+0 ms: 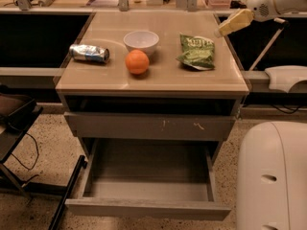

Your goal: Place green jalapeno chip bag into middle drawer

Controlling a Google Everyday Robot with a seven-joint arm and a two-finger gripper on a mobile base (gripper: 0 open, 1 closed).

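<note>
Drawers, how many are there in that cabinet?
2. A shut drawer front with pale scratches sits under the tabletop; the middle drawer is pulled open below it. The dark gap above may hide another. The gripper hovers at the upper right.

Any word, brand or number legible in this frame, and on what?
green jalapeno chip bag: pale lettering at the top, too blurred to read.
crushed can: label too blurred to read.
gripper, hanging just up and right of the bag: no marking visible.
Nothing else shows text.
</note>
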